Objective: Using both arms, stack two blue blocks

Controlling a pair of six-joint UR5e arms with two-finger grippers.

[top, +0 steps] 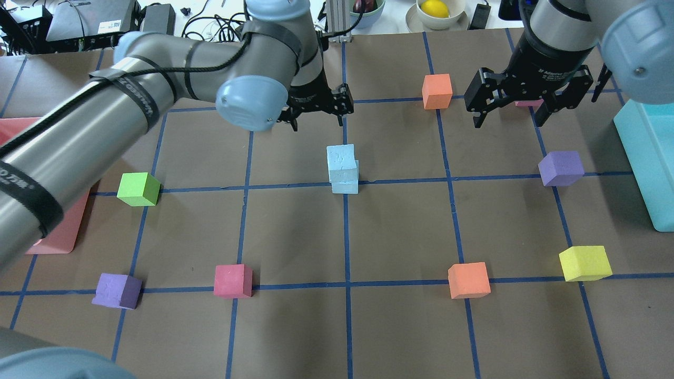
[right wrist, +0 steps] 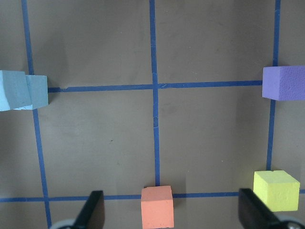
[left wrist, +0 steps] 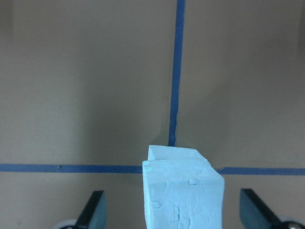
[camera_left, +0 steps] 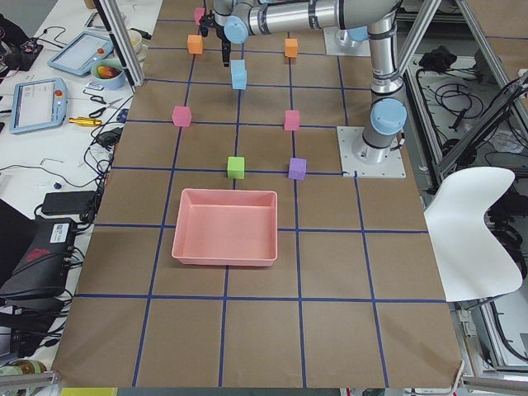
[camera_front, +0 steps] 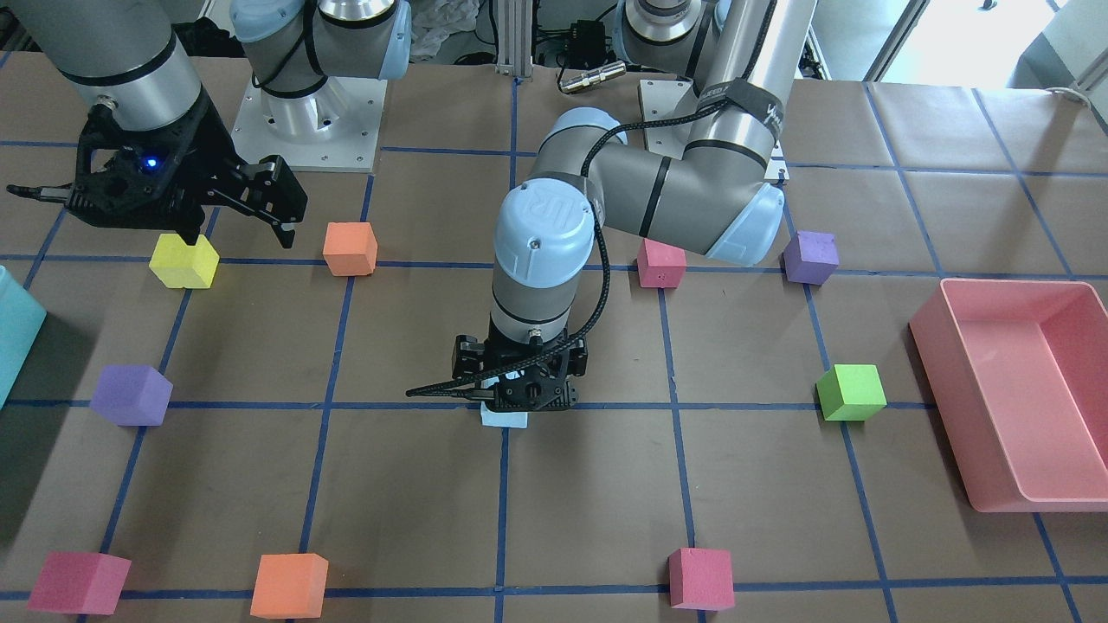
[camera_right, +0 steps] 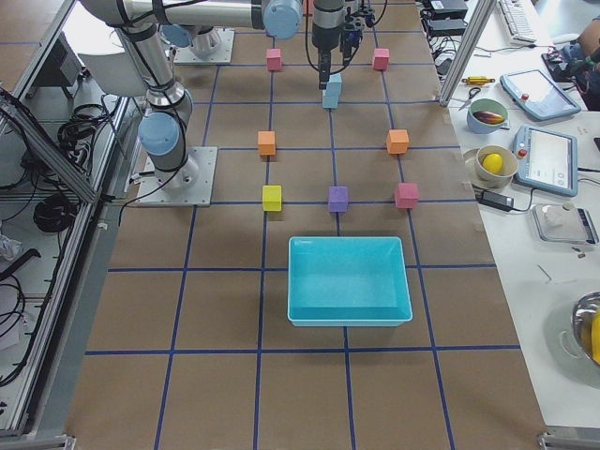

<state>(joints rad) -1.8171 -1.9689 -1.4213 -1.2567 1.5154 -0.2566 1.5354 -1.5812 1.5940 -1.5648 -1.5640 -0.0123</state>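
Two pale blue blocks stand stacked near the table's centre on a tape crossing: the upper block [top: 341, 159] sits on the lower block [top: 346, 186], slightly offset. The stack also shows in the left wrist view [left wrist: 183, 193], with only an edge in the front view [camera_front: 505, 418]. My left gripper [top: 317, 120] is well above the stack, open, with its fingers [left wrist: 93, 210] wide above the upper block and clear of it. My right gripper [top: 511, 117] is open and empty, raised at the far right, apart from the stack.
A teal bin [top: 650, 158] is at the right edge and a pink bin [camera_front: 1013, 398] on the left arm's side. Loose cubes lie around: green [top: 138, 188], purple [top: 561, 168], orange [top: 437, 91], yellow [top: 584, 263], orange [top: 468, 280], red [top: 233, 280].
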